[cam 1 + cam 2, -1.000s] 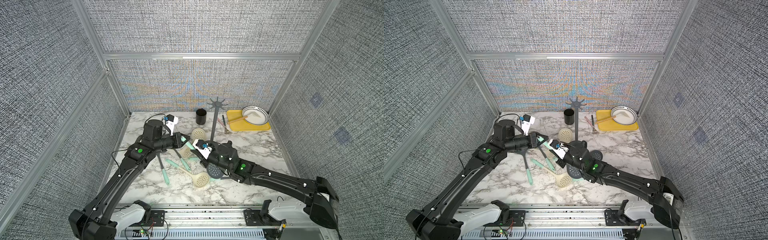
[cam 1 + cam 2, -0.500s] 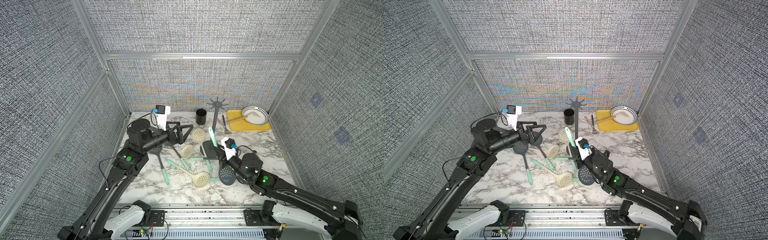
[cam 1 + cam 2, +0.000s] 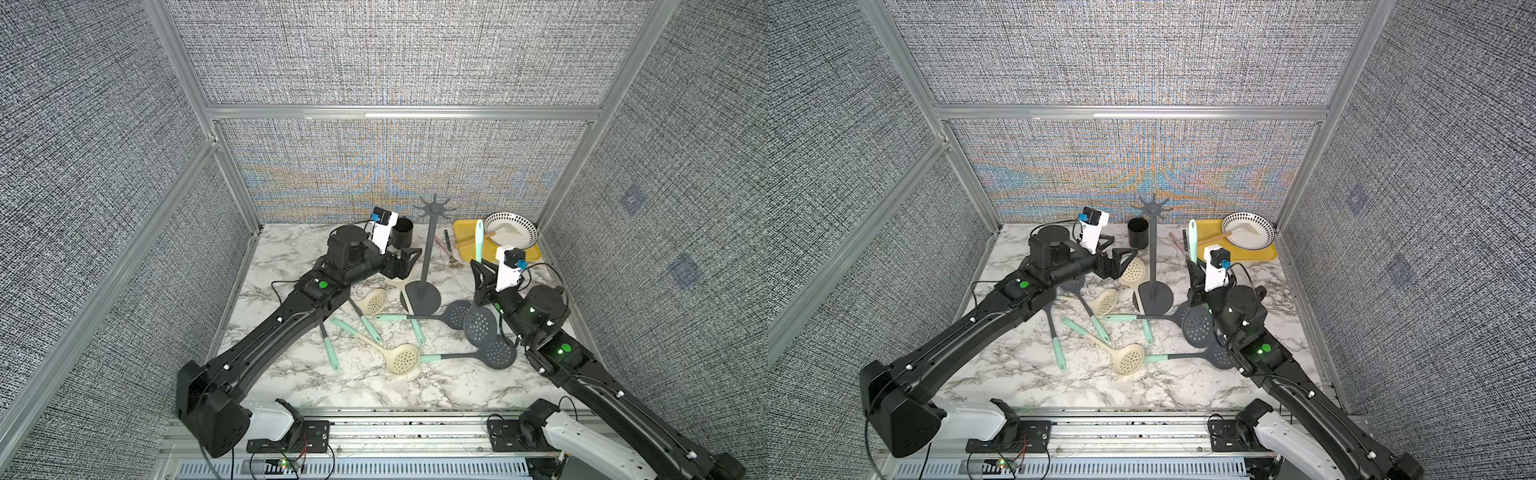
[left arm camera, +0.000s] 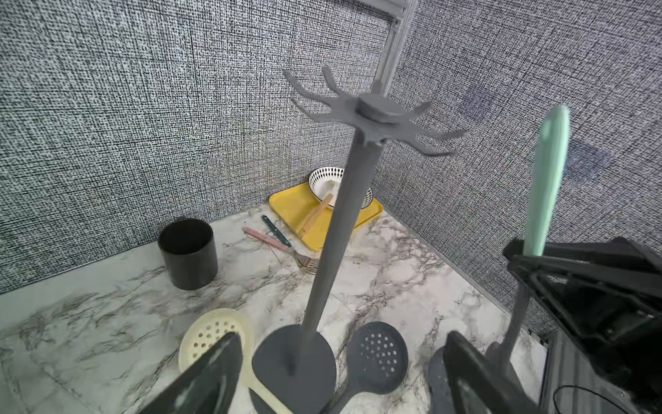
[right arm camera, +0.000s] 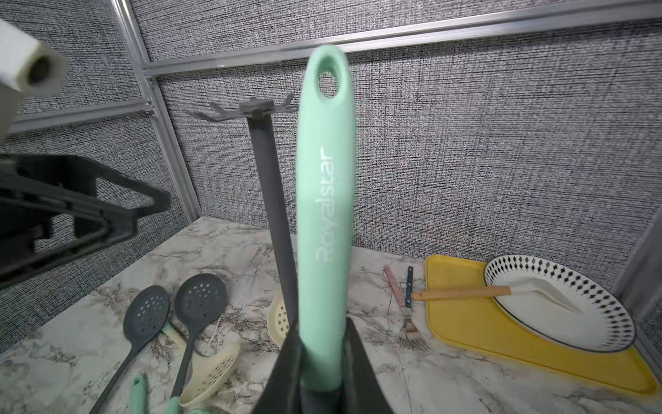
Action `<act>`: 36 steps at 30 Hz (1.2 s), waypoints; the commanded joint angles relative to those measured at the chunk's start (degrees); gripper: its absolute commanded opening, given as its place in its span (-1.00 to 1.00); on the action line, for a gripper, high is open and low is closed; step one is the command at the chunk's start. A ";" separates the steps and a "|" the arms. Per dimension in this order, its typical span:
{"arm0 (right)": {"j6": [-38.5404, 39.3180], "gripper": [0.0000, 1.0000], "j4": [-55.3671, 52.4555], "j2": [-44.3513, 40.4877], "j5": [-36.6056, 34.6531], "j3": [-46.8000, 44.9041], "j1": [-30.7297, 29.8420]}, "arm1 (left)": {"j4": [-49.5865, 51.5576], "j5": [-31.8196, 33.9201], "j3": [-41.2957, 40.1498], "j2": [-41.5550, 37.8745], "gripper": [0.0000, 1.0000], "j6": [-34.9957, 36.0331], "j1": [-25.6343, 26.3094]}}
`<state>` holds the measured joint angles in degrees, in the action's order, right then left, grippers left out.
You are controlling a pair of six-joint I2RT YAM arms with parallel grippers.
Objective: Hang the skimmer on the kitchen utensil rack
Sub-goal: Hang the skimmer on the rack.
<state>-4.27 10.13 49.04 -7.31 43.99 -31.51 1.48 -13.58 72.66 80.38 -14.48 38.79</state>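
My right gripper (image 3: 478,272) (image 5: 324,358) is shut on a skimmer's mint-green handle (image 5: 324,215), held upright with its hanging hole at the top. The skimmer's dark perforated head (image 3: 480,328) (image 3: 1198,328) hangs below the gripper. Left of it stands the kitchen utensil rack (image 3: 426,257) (image 3: 1152,249) (image 4: 333,233) (image 5: 265,172), a dark grey pole on a round base; its star crown of hooks (image 4: 372,114) is bare. My left gripper (image 3: 406,261) (image 3: 1121,262) (image 4: 340,365) is open and empty, high beside the pole on its left. The left wrist view also catches the held skimmer (image 4: 548,179).
Several cream and dark skimmers (image 3: 402,358) (image 3: 496,353) lie scattered on the marble in front of the rack base. A black cup (image 3: 402,237) stands at the back. At back right a yellow tray (image 3: 463,241) carries a patterned bowl (image 3: 510,227); a fork lies beside it.
Both grippers met at the table centre; the left has opened and moved beside the rack pole. The right has carried the skimmer to the right and raised it upright.
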 commanded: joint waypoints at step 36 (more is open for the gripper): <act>4.98 -1.00 -5.49 10.45 7.36 8.92 1.00 | -7.28 -4.74 7.64 13.32 0.63 -2.47 1.47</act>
<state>0.82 4.34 58.81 0.38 52.14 -30.46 -5.45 -17.96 79.92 93.73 -17.54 40.12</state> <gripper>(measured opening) 0.174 0.814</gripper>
